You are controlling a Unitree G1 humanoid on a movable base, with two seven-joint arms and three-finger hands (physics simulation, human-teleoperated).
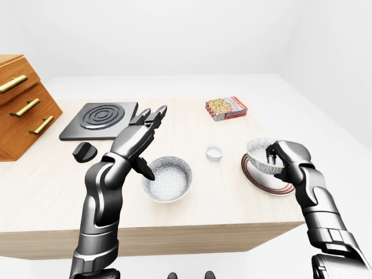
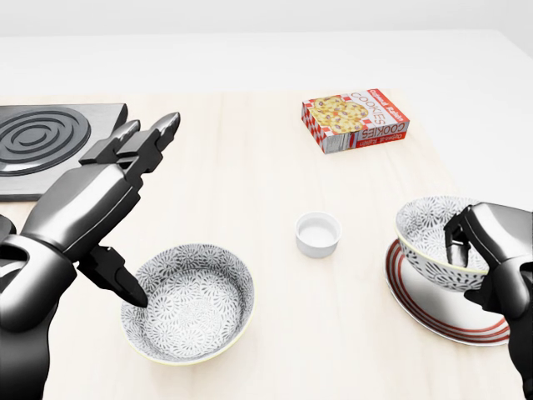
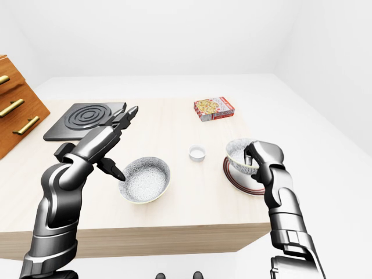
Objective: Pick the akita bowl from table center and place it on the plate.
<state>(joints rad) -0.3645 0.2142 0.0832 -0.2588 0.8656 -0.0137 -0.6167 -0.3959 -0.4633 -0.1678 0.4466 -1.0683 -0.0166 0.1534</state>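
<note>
A patterned grey-and-white bowl (image 2: 426, 227) is tilted just over the red-ringed plate (image 2: 450, 327) at the right of the head view. My right hand (image 2: 463, 243) is shut on its near rim. Whether the bowl's base touches the plate I cannot tell. A second bowl with the same pattern (image 2: 196, 307) stands upright on the table at lower left. My left hand (image 2: 143, 204) is open beside it, long fingers stretched up and to the right, thumb pointing down at the bowl's left rim without gripping it.
A small white cup (image 2: 318, 234) stands between the two bowls. A cookies box (image 2: 356, 122) lies further up the table. A black hob plate (image 1: 100, 120), a small black knob (image 1: 85, 151) and a wooden drawer unit (image 1: 23, 104) are at the left. The table edge (image 1: 174, 232) runs below.
</note>
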